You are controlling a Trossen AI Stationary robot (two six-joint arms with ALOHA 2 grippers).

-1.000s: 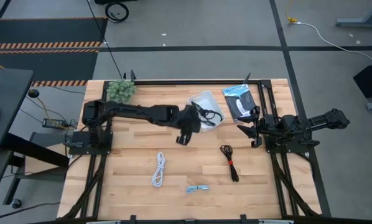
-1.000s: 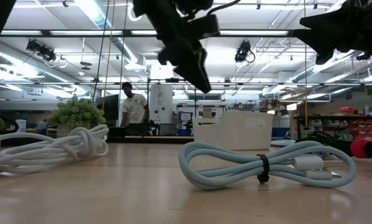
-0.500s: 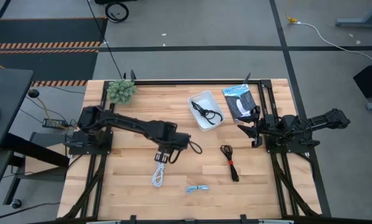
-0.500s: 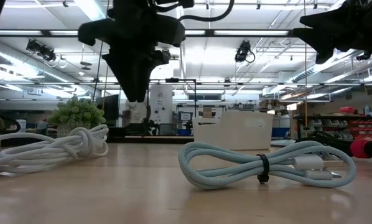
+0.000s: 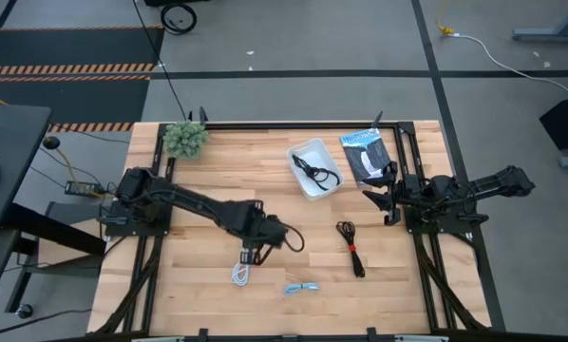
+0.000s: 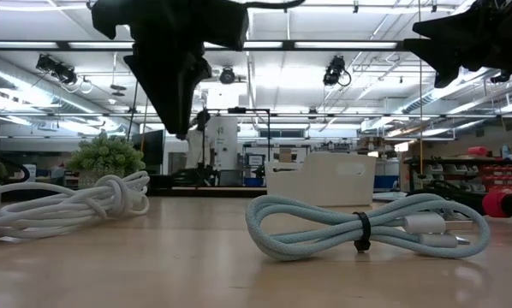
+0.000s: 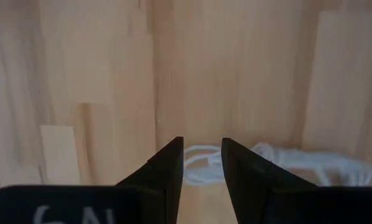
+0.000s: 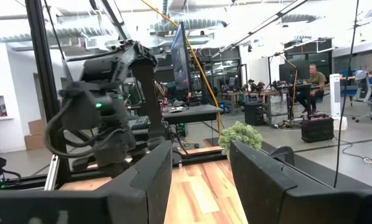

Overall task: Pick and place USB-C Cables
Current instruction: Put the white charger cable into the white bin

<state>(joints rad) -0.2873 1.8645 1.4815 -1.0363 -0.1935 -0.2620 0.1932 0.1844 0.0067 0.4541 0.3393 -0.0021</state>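
Note:
My left gripper (image 5: 250, 253) (image 6: 180, 127) hangs open, fingers pointing down, just above the far end of the white cable (image 5: 239, 274) (image 6: 68, 202) and clear of it. In the left wrist view the white cable (image 7: 206, 168) shows between and beyond the fingertips. That bundle lies flat on the table. The light blue cable (image 5: 302, 288) (image 6: 359, 228) lies near the table's near edge. To its right lies the black cable with a red tie (image 5: 350, 248). The plain black cable (image 5: 313, 172) lies inside the white tray (image 5: 300, 156). My right gripper (image 5: 383, 205) (image 8: 201, 163) waits open at the table's right edge.
A flat blue-and-black packet (image 5: 365, 155) lies right of the tray, near the far right corner. A small green plant (image 5: 184, 139) (image 6: 107, 155) stands at the far left corner. Bare wood lies between the white cable and the plant.
My left gripper has moved from beside the tray toward the table's near edge and left, then down, ending above the white cable. The cables have stayed where they were.

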